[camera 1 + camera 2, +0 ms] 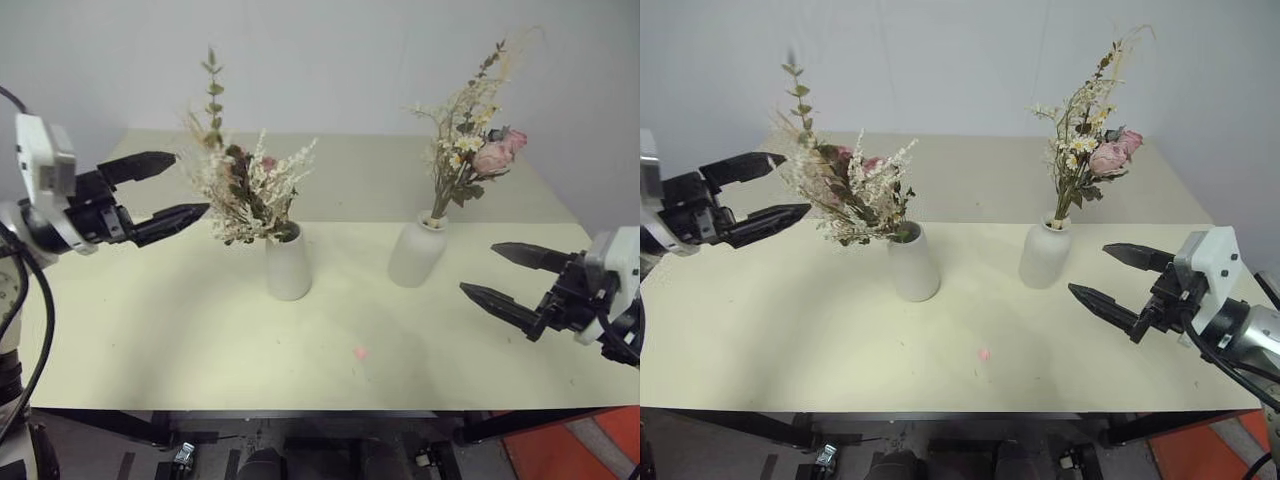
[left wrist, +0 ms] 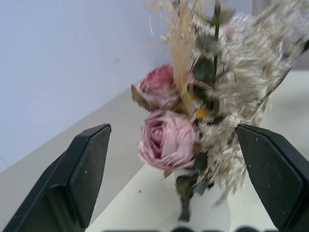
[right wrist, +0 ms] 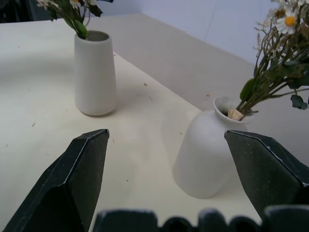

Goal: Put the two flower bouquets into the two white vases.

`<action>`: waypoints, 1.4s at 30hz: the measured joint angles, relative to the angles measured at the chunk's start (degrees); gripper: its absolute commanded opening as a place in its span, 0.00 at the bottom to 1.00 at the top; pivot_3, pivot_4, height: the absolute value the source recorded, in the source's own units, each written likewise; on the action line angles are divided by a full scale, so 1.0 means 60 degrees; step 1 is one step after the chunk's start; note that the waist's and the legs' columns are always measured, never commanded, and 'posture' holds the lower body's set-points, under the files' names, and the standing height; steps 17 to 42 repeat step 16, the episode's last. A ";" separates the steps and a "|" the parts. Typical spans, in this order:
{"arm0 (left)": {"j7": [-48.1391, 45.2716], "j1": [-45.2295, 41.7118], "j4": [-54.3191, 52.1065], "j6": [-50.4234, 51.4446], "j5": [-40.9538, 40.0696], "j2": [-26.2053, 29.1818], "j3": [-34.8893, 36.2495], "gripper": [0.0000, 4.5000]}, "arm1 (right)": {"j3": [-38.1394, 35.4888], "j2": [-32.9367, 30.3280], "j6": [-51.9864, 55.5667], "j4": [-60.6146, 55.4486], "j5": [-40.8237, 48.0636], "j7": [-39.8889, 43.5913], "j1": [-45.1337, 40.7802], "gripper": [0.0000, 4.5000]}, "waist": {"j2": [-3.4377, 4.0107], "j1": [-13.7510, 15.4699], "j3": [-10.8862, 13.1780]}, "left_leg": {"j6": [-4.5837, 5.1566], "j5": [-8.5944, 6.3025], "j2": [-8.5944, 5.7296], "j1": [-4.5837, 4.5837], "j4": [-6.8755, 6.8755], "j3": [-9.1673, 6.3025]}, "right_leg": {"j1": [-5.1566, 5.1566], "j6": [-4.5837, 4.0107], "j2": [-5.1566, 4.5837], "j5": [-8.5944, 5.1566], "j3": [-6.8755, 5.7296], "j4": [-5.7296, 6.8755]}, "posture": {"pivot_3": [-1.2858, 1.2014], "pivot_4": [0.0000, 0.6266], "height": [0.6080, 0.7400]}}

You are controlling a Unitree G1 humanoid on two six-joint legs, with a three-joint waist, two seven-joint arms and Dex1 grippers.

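A pale grey wall backs a cream-yellow counter [image 1: 150, 340] that carries both white vases. The wide-mouthed cone vase [image 1: 288, 262] holds a bouquet [image 1: 245, 190] of beige sprigs, green leaves and a pink rose, leaning toward the robot's left. The bottle-shaped vase [image 1: 417, 252] with the narrow neck holds the other bouquet [image 1: 475, 140], standing taller with pink roses and small daisies. A small pink speck [image 1: 360, 352] lies on the counter in front of the vases.

The left end effector [image 1: 170, 185] hangs just beside the first bouquet, fingers spread apart and empty. The right end effector [image 1: 505, 272] hovers near the bottle vase, likewise wide apart, gripping nothing.

The left wrist view shows two roses close up; the right wrist view shows a tan stub [image 3: 235, 114] in the narrow neck.
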 measured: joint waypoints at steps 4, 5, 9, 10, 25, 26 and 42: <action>-0.0339 0.0678 -0.0112 -0.0006 -0.0016 0.0454 0.0249 1.00 | 0.0054 -0.0002 -0.0012 0.0035 -0.0052 0.0037 0.0006 1.00 | 0.0000 -0.0043 0.0000 | 0.0000 0.0000 0.0001 0.0005 -0.0001 0.0004 | -0.0001 0.0003 0.0002 -0.0004 0.0004 0.0004 | 0.52 0.24 1.00; -0.0473 0.0857 -0.0101 0.0001 -0.0017 0.0623 0.0421 1.00 | 0.0042 -0.0022 -0.0017 0.0041 -0.0050 0.0108 0.0039 1.00 | 0.0000 -0.0038 0.0001 | 0.0000 0.0000 0.0006 0.0005 -0.0001 0.0005 | -0.0001 0.0009 0.0005 -0.0008 0.0003 0.0003 | 0.52 0.24 1.00; -0.0933 0.1123 -0.0022 -0.0078 -0.0015 0.1222 0.1145 1.00 | -0.0242 -0.0103 -0.0097 0.0118 -0.0040 0.0463 0.0230 1.00 | 0.0000 -0.0005 0.0001 | 0.0000 0.0000 0.0006 0.0004 -0.0002 0.0008 | -0.0001 0.0011 0.0003 -0.0013 0.0002 0.0001 | 0.52 0.24 1.00; -0.1021 0.1144 0.0018 -0.0074 -0.0021 0.1336 0.1313 1.00 | -0.0380 -0.0141 -0.0117 0.0165 -0.0039 0.0574 0.0316 1.00 | 0.0000 0.0010 0.0001 | 0.0000 0.0000 0.0006 0.0004 -0.0003 0.0007 | -0.0001 0.0010 0.0002 -0.0014 0.0001 0.0000 | 0.52 0.24 1.00; -0.1333 0.1416 0.0037 -0.0053 -0.0042 0.1557 0.1806 1.00 | -0.1055 -0.0494 -0.0306 0.0455 -0.0097 0.1165 0.0713 1.00 | 0.0000 0.0023 0.0001 | 0.0000 0.0000 0.0011 0.0020 -0.0003 0.0010 | 0.0013 0.0045 0.0004 -0.0039 0.0000 0.0004 | 0.52 0.24 1.00; -0.1333 0.1416 0.0037 -0.0053 -0.0042 0.1557 0.1806 1.00 | -0.1055 -0.0494 -0.0306 0.0455 -0.0097 0.1165 0.0713 1.00 | 0.0000 0.0023 0.0001 | 0.0000 0.0000 0.0011 0.0020 -0.0003 0.0010 | 0.0013 0.0045 0.0004 -0.0039 0.0000 0.0004 | 0.52 0.24 1.00; -0.1333 0.1416 0.0037 -0.0053 -0.0042 0.1557 0.1806 1.00 | -0.1055 -0.0494 -0.0306 0.0455 -0.0097 0.1165 0.0713 1.00 | 0.0000 0.0023 0.0001 | 0.0000 0.0000 0.0011 0.0020 -0.0003 0.0010 | 0.0013 0.0045 0.0004 -0.0039 0.0000 0.0004 | 0.52 0.24 1.00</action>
